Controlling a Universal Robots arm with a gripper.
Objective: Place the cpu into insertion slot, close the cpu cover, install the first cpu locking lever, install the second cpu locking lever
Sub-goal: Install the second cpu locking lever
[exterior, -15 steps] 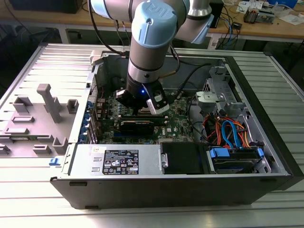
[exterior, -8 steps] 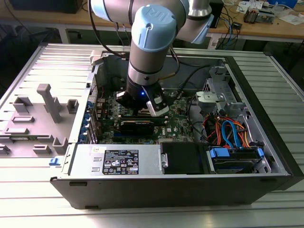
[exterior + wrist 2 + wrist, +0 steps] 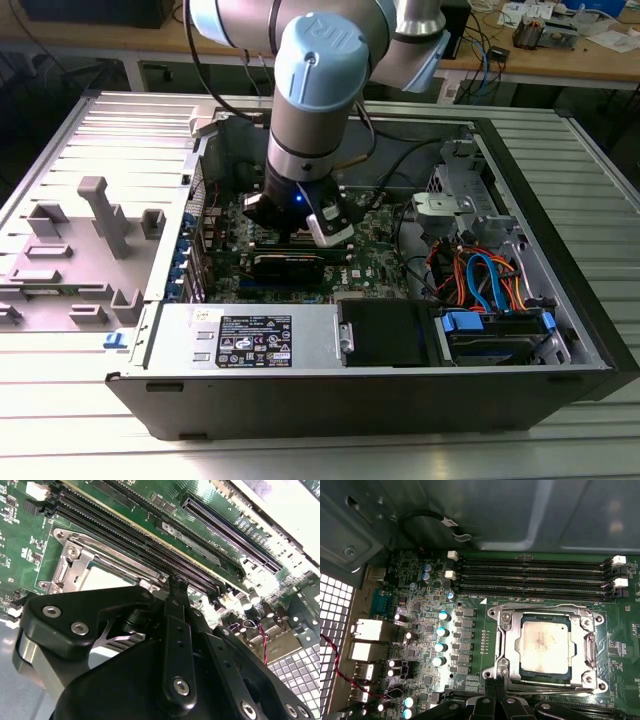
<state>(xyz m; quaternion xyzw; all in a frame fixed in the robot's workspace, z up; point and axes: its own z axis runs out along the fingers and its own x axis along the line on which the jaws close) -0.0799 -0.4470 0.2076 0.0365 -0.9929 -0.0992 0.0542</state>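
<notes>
Lab room w/ wooden benches along the top of the exterior view; mid-frame a grey ribbed worktop (image 3: 60,400) carries an open PC case (image 3: 400,395), side panel off, green board (image 3: 225,255) lying flat inside. Arm (image 3: 320,90) reaches down from top centre, gripper (image 3: 300,240) low over the board at frame centre. In the first wrist view the cpu (image 3: 545,650) sits seated in the slot (image 3: 512,652), right of centre, lower half of frame, silvery top square to the rim. Cover (image 3: 580,630) looks folded down flat around the chip, its window framing the metal top, so steps 1 and 2 read as done, as a judgement. Levers: a thin wire rod (image 3: 545,608) runs along the cover's upper edge in that view and looks laid down, but whether it's hooked under its catch I can't tell; the 2nd lever along the lower edge is hidden behind the gripper parts, so its state is unknown. So the work stands approx. at the lever stage, w/ at least one lever not confirmed locked. Jaws: in the second wrist view the black fingers (image 3: 176,597) come to a narrow tip right at the socket's edge, just beside the cover frame (image 3: 75,555), upper left; they look pressed together w/ nothing seen between them. Memory slots (image 3: 535,575) run just above the socket, untouched.
</notes>
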